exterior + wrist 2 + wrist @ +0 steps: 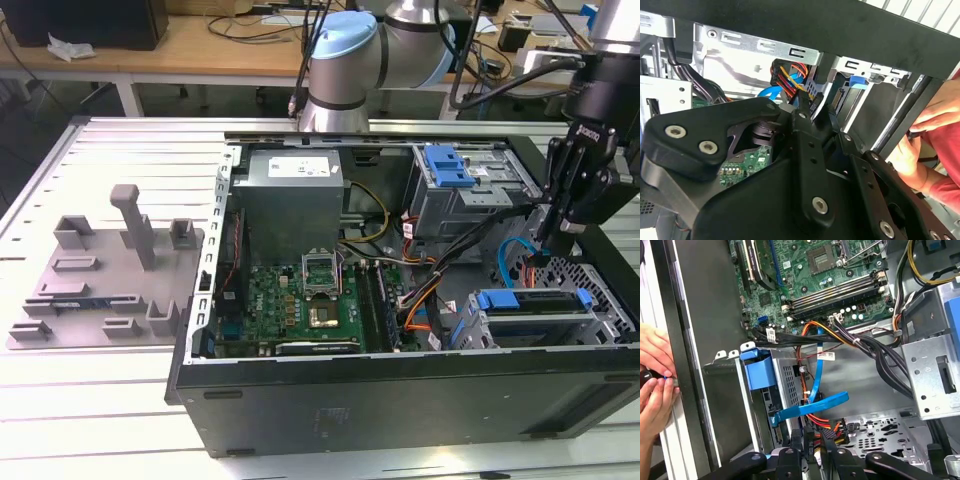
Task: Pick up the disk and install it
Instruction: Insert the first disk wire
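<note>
The disk (530, 302) sits in the lower drive cage at the exterior view's right end of the open computer case, its blue carrier bracket (757, 371) showing at the cage mouth. A blue data cable (812, 402) runs to its back edge. My black gripper (541, 238) hangs just behind that cage, inside the case. In both wrist views the gripper (812, 107) (812, 440) is shut on a black cable connector with red, orange and yellow wires, close to the rear of the disk (860, 82).
The case holds a green motherboard (300, 300), a grey power supply (295, 200) and an upper drive cage with a blue bracket (447, 165). A grey fixture plate (100, 280) lies on the exterior view's left. A person's hands (655, 375) (935, 125) rest outside the case wall.
</note>
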Robot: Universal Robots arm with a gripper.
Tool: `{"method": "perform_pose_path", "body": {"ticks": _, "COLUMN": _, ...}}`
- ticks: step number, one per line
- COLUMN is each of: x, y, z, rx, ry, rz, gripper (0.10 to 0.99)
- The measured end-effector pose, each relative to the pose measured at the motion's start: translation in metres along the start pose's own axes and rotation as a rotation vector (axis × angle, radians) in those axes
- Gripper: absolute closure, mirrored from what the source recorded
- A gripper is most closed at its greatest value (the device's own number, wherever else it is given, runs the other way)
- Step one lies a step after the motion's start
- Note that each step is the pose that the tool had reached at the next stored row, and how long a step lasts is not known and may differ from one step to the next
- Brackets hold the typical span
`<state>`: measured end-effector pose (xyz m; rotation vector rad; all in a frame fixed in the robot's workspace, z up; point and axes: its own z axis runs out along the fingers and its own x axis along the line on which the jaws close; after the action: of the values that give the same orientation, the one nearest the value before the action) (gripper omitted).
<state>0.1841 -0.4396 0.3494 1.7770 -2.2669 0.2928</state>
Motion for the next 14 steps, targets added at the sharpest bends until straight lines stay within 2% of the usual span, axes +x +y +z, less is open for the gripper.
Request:
{"method": "perform_pose_path", "body": {"ticks": 3, "x": -0.0003, "y": 0.0000, "z": 0.0008, "rx": 0.003, "ry": 0.0008, "rz": -0.009, "gripper": 0.792}}
{"method": "perform_pose_path", "body": {"ticks": 9, "x": -0.0061, "y": 0.0014, "z": 0.0001, "rx": 0.016, "ry": 0.0194, "rz": -0.033, "gripper": 0.792}}
{"method": "perform_pose_path", "body": {"ticks": 14, "x": -0.0062, "y": 0.0014, "z": 0.0005, "rx": 0.019, "ry": 0.0285, "rz": -0.035, "gripper": 0.808}}
